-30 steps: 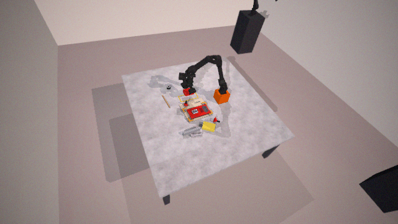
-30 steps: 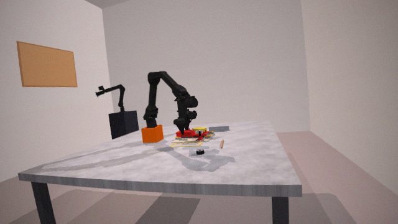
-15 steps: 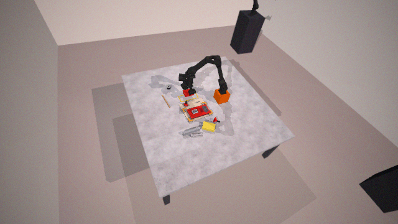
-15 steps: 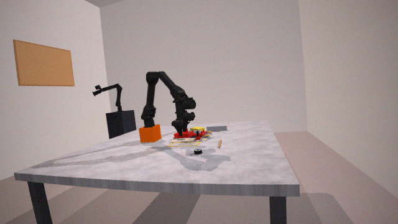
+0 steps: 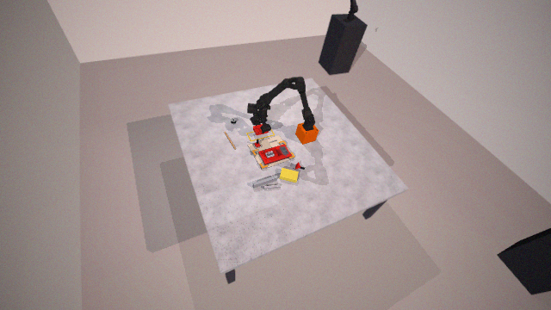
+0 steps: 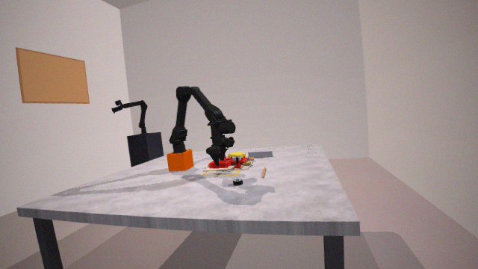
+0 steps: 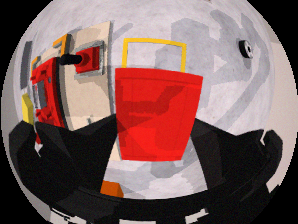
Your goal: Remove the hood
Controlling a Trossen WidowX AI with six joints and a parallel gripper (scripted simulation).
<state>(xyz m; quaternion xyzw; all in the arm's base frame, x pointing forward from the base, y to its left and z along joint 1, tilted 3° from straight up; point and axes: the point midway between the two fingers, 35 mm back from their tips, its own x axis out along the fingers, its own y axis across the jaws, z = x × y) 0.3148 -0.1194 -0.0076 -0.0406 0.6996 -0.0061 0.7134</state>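
Note:
The red hood point(image 5: 258, 129) point(image 6: 220, 164) point(image 7: 158, 112) is between the two black fingers of my gripper point(image 5: 261, 128) point(image 7: 155, 119), which is shut on it, low over the table. The marked area, a yellow outline point(image 5: 262, 138) point(image 6: 220, 175) point(image 7: 155, 41), lies flat on the table. In the wrist view the hood hides its nearer part; its far bar and parts of both sides show. The toy car point(image 5: 269, 155) point(image 7: 46, 92) stands beside it, with a red body and a beige front part. The height of the hood above the table is hard to tell.
A red block with a black peg point(image 5: 257, 145) point(image 7: 89, 59) sits on the beige part. A black wheel point(image 5: 233, 120) point(image 6: 237, 181) point(image 7: 246, 49) and an orange stick point(image 5: 230, 140) point(image 6: 264, 172) lie nearby. A yellow block point(image 5: 289, 175) and grey pieces point(image 5: 264, 181) lie beyond the car.

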